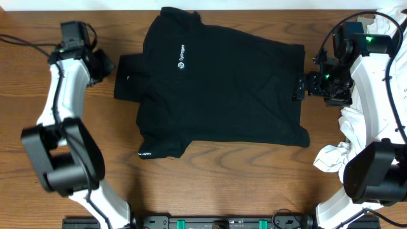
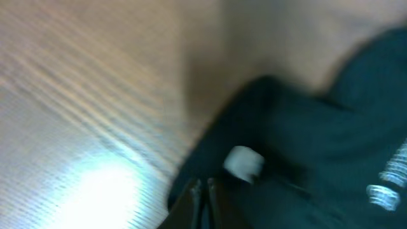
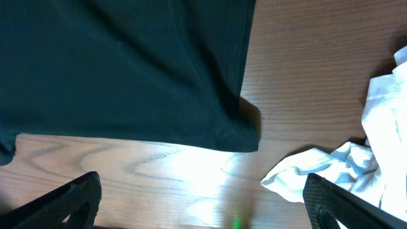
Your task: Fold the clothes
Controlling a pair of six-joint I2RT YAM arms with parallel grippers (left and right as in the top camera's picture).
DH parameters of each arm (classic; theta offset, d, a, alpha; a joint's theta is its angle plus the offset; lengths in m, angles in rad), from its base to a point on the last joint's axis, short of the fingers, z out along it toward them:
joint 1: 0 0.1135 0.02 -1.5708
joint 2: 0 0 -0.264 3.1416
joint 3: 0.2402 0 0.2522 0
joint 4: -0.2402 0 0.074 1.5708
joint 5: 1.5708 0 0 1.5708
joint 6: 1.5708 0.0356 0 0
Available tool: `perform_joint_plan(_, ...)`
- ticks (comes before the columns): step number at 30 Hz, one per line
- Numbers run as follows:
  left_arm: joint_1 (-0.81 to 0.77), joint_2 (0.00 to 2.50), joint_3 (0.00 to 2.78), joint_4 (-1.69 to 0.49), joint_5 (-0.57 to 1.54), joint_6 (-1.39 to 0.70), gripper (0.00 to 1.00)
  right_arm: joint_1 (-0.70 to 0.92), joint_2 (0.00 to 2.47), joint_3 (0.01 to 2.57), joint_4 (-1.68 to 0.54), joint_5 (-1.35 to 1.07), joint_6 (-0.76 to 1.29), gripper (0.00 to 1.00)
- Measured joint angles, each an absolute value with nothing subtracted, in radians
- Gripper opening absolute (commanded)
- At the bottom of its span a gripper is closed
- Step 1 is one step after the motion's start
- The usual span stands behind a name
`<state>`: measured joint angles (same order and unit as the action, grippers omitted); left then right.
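Shirt: black polo shirt [image 1: 216,89] lies spread flat mid-desk [image 1: 216,184], collar to the robot's left, hem to its right.
Left arm: stretched along the left desk edge, wrist turned inward toward the collar.
Left gripper [image 1: 105,67]: just beside the collar; fingers drawn nearly together, nothing between them; wrist view is blurred.
Right arm: extended up the right side, wrist bent inward to the hem.
Right gripper [image 3: 200,181]: released, fingers wide apart, at the hem edge.
White clothes [image 1: 331,159]: heaped beside the right arm.
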<state>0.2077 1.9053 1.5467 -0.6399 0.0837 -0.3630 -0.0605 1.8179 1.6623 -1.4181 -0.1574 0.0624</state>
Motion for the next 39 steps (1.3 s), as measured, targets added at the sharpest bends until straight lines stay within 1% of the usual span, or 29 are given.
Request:
perform_joint_plan(6, 0.158, 1.886, 1.561, -0.667, 0.197, -0.362, 0.06, -0.060, 1.818, 1.662, -1.418, -0.157, 0.062, 0.99)
perform_joint_plan(13, 0.072, 1.975, 1.558, -0.682, 0.233, -0.361, 0.06, -0.060, 1.818, 1.662, -1.418, -0.157, 0.062, 0.99)
perform_joint_plan(18, 0.048, 2.048, 1.554, -0.688, 0.236, -0.361, 0.06, -0.060, 1.818, 1.662, -1.418, -0.157, 0.062, 0.99)
perform_joint_plan(30, 0.051, 2.104, 1.533, -0.722, 0.098, -0.361, 0.06, -0.060, 1.818, 1.662, -1.418, -0.157, 0.062, 0.99)
perform_joint_plan(39, 0.052, 2.104, 1.507, -0.732, -0.054, -0.361, 0.06, -0.060, 1.818, 1.662, -1.418, -0.157, 0.062, 0.99)
